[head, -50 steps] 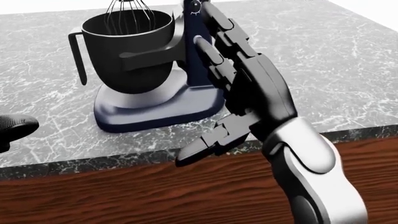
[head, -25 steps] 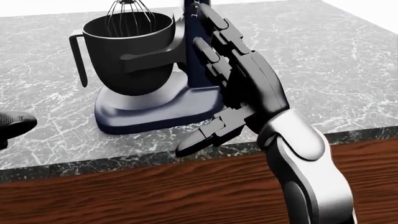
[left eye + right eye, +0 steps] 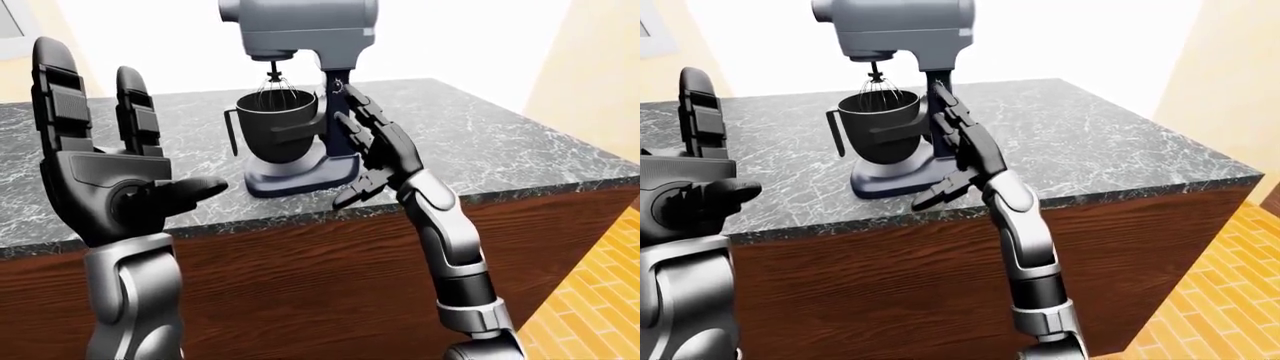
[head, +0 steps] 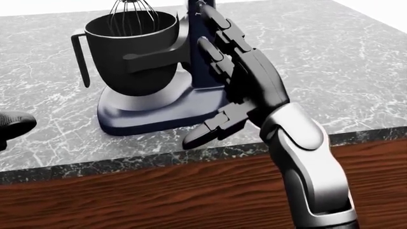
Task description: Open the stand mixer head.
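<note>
Nearest, the left hand is raised with fingers spread, holding nothing. The right hand, fingers open and empty, stands beside the stand mixer on the tabletop. It should probably rise under the mixer head and push upward.

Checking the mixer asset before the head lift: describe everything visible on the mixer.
The mixer stands upright on the marble counter. Grey head level over a dark bowl with a side handle; wire whisk hangs into the bowl. Dark blue column and base, arms cradling the bowl. The right hand lies open against the column's right side; whether they touch is unclear. The left hand is raised, apart.
</note>
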Robot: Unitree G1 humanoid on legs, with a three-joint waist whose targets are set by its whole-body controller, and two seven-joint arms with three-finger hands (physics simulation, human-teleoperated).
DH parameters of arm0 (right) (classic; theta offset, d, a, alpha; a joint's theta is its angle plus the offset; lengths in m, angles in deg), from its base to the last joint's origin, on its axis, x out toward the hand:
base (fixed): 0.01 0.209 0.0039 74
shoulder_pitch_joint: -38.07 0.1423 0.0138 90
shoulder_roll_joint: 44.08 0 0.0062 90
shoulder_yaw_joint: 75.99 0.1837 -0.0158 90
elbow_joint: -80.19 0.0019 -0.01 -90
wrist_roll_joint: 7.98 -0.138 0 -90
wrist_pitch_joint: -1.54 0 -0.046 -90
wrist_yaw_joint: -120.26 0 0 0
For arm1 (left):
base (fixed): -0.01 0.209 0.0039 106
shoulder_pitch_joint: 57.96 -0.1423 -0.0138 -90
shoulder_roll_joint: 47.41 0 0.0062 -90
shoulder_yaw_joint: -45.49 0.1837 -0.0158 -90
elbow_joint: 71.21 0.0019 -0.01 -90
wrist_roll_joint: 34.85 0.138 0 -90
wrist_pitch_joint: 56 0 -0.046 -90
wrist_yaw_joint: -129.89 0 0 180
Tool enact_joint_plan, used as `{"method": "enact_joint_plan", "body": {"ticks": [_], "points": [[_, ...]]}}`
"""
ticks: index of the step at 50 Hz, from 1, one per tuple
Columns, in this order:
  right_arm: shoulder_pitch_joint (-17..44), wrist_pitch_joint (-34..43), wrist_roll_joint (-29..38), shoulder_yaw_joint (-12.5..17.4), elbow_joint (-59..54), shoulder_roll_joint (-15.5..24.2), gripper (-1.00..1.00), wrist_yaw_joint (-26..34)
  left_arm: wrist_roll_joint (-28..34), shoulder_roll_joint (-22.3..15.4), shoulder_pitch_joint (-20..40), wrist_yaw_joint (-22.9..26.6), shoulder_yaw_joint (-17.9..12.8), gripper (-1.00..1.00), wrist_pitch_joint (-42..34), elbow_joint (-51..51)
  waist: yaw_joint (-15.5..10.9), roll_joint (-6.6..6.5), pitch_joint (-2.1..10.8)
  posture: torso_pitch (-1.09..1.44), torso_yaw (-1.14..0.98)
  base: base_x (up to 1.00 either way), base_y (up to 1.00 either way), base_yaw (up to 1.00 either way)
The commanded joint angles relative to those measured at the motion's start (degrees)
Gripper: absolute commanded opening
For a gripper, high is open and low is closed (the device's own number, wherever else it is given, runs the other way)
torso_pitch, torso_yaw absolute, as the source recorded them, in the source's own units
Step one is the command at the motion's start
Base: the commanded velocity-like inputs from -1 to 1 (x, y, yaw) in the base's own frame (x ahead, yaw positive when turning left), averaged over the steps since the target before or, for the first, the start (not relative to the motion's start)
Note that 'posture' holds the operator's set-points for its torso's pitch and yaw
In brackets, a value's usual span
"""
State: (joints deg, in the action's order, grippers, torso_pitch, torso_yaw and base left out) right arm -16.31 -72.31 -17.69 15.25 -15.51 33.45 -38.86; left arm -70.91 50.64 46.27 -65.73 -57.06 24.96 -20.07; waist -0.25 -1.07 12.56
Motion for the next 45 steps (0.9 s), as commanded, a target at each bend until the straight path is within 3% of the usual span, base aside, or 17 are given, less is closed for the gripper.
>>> {"method": "enact_joint_plan", "body": {"ticks": [1,45], "points": [[2.25,-2.60,-0.26,0.49,1.16,0.23,1.00,-0.17,-0.08,-0.45,1.38,0.31,-0.20,1.00,0.84,-1.24,0.01,-0.16,0.66,-0.27,0.00,0.00,0.00,0.00],[10.13,-14.11,0.41,1.55,-19.79,1.50,1.00,2.68,0.04,-0.92,1.83,0.24,-0.60,1.00,1.10,-0.52,0.11,-0.33,0.71,-0.27,0.00,0.00,0.00,0.00]]}}
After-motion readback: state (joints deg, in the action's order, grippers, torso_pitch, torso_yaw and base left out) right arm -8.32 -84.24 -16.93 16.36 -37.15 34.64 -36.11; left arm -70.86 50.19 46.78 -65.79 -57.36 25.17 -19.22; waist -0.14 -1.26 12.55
